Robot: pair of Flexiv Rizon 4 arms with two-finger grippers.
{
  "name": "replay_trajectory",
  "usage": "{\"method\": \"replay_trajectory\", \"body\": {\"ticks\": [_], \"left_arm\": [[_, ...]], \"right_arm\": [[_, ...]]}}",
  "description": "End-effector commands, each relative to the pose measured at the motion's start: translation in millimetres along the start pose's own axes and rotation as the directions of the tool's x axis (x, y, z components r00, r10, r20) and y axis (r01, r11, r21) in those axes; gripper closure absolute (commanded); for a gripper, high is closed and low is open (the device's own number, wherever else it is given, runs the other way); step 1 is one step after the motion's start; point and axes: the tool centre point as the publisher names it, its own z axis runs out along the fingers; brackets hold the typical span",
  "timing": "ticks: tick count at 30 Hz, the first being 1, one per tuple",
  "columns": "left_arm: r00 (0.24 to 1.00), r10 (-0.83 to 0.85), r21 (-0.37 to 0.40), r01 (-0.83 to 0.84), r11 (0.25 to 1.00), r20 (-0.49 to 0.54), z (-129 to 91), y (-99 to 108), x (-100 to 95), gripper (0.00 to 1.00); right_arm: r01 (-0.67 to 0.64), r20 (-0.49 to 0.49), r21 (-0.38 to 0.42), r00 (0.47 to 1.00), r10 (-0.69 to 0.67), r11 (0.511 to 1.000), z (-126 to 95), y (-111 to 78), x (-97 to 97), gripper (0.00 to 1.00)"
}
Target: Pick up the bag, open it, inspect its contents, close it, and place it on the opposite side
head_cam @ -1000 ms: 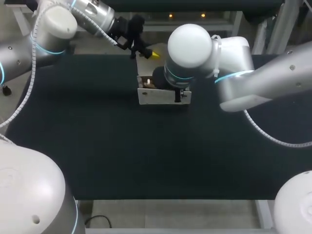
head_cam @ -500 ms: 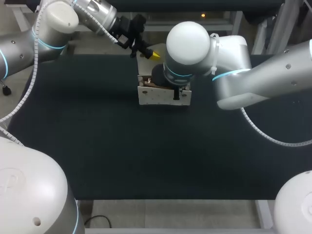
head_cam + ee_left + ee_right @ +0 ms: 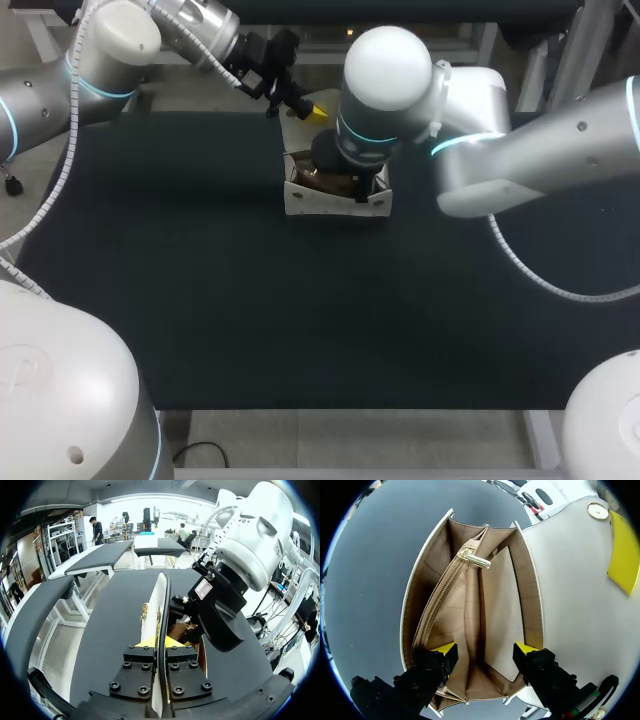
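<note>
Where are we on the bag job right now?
Opened: the left hand is shut on the flap, holding it back from the white bag. In hand: inspection, with the right hand open at the mouth, facing the tan lining and zip pocket. Remaining: close it and place it on the opposite side.

Seen from the head view, the right arm (image 3: pixel 385 70) covers most of the mouth of the bag (image 3: pixel 335 200) and part of the right gripper (image 3: pixel 485 650). The left gripper (image 3: pixel 315 110), at the bag's 12 o'clock, shows one yellow tip only. In the left wrist view the flap (image 3: pixel 162 600) and the right arm hide the bag's inside. In the right wrist view the inside of the zip pocket (image 3: pixel 442 597) cannot be seen.
</note>
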Motion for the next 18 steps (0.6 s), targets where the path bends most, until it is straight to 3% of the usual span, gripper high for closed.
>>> {"method": "replay_trajectory", "body": {"ticks": [1,18], "left_arm": [[1.0,0.004,0.001,-0.004,1.0,-0.001,-0.4,-0.4,2.0,1.0],[1.0,0.009,-0.004,-0.009,1.0,0.002,0.6,-0.3,1.1,1.0]], "right_arm": [[0.001,-0.006,0.007,1.0,-0.001,1.0,9.2,1.8,-0.1,0.0],[-0.003,-0.002,0.006,1.0,0.003,1.0,7.8,0.7,-0.9,0.0]]}}
